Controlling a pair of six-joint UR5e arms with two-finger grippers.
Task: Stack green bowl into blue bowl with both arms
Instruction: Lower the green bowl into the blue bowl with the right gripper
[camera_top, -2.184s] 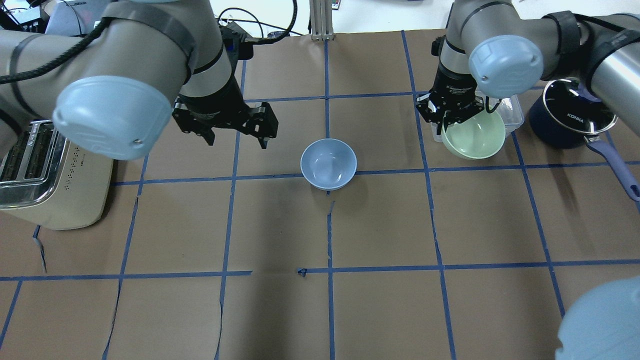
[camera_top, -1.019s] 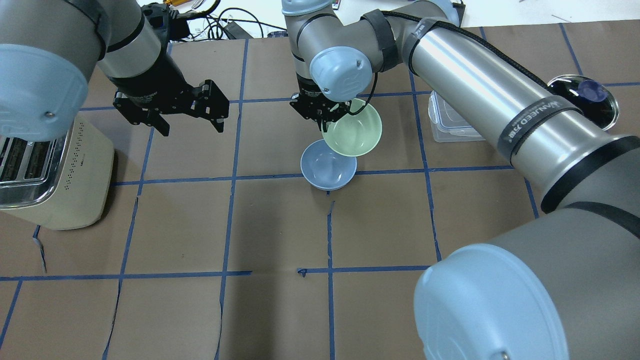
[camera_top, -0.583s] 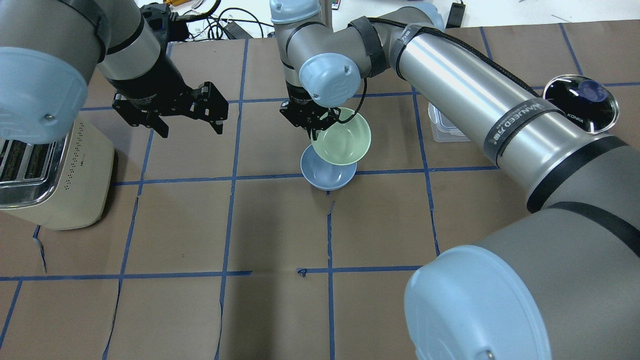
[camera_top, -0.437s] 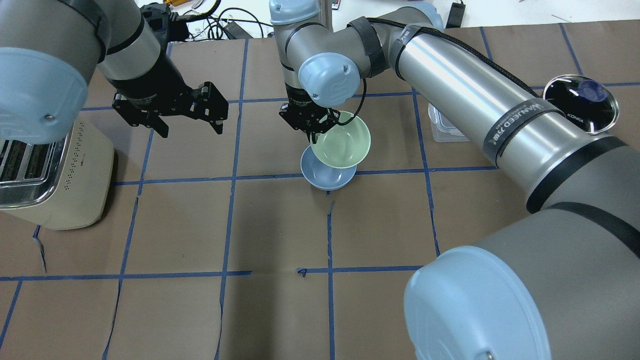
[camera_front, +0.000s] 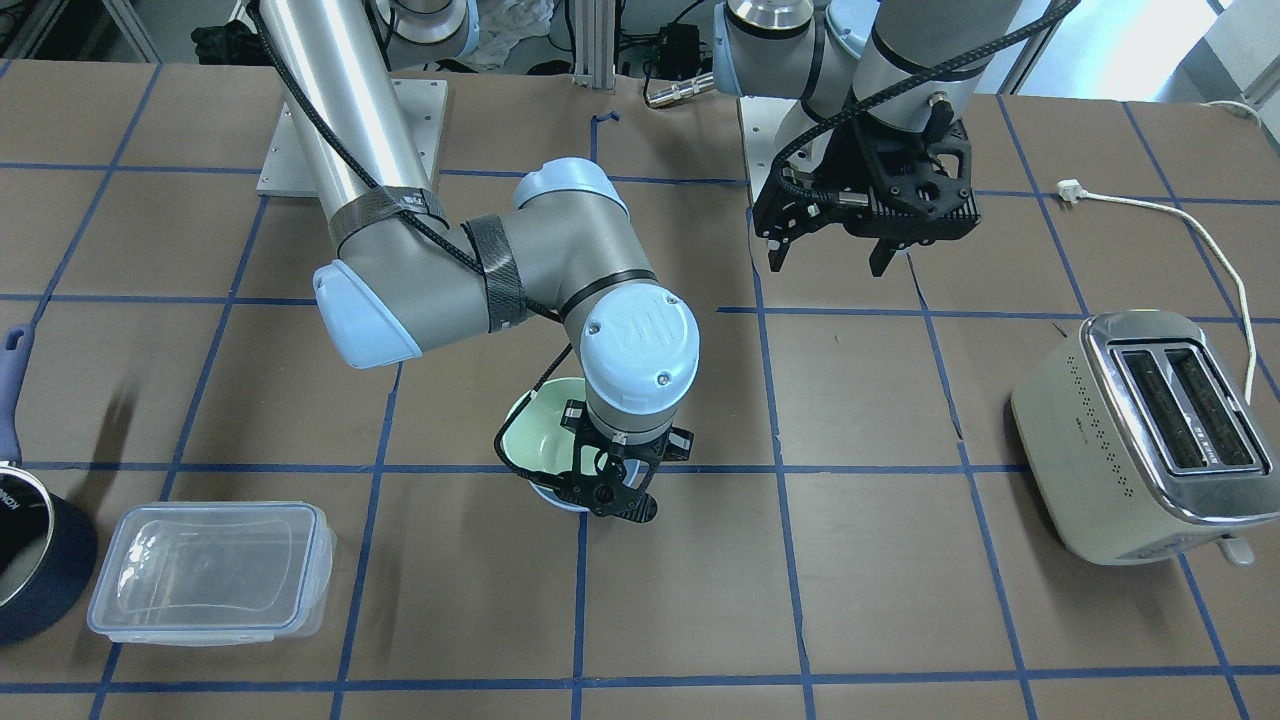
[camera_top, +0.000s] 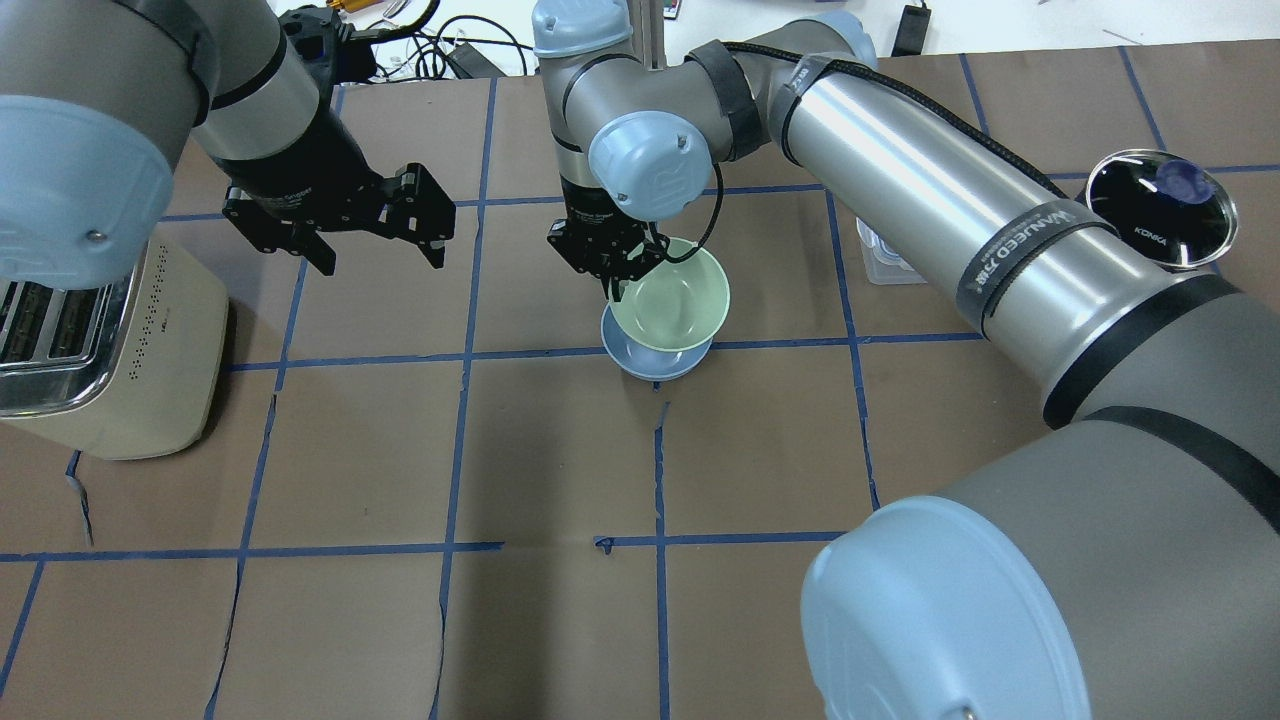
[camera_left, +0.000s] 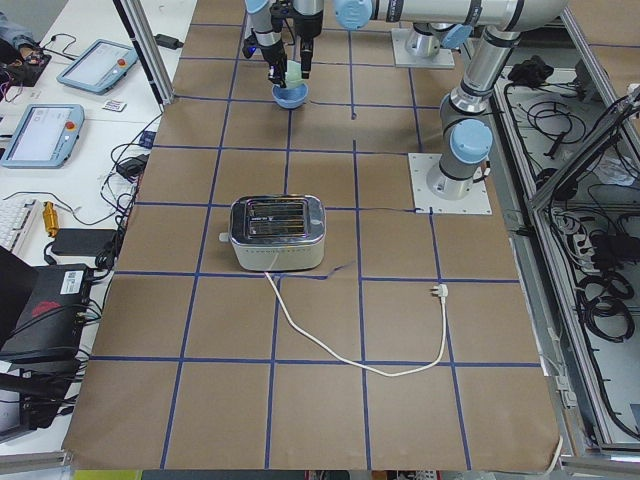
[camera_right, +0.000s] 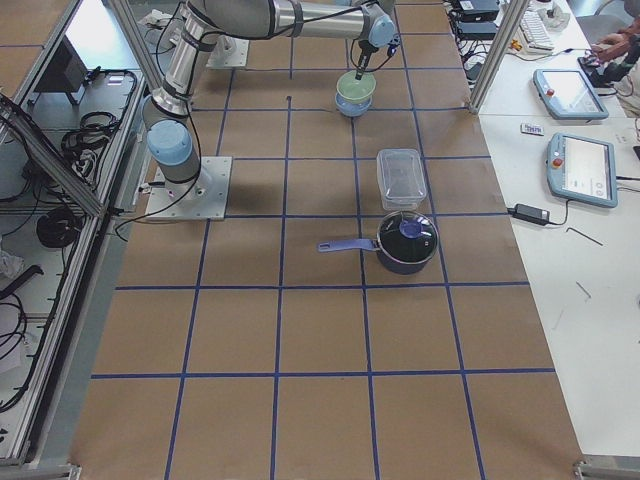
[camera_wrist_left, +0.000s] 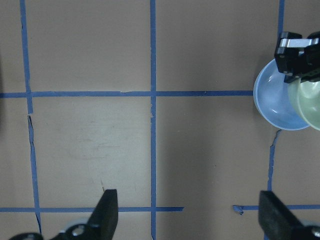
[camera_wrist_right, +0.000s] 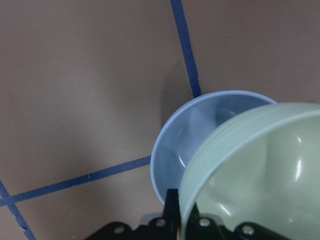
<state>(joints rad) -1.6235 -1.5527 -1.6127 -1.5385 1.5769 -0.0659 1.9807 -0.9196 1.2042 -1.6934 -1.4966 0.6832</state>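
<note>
A small, round, pale mint-green glossy bowl (camera_top: 672, 303) is held tilted over a small, round, light periwinkle-blue glossy bowl (camera_top: 655, 363). The blue bowl stands on a desk (camera_top: 560, 450) covered in brown paper and marked with a grid of blue tape, on top of a crossing of the lines. The green bowl is gripped at its rim by the right arm's fingers (camera_top: 607, 280), which are clamped on the rim with one inside and one outside. In the overhead view most of the blue bowl is covered, and only a crescent of its near edge is seen. Whether the two bowls touch cannot be told.

The left arm's fingers (camera_top: 433, 240) are spread wide apart with nothing between them, above bare desk well to the left of the bowls.

A cream two-slot toaster (camera_top: 120, 360) is set at the robot's left. A clear plastic lidded box (camera_front: 210, 570) and a dark navy pot with a glass lid (camera_top: 1160, 205) are placed at its right.
</note>
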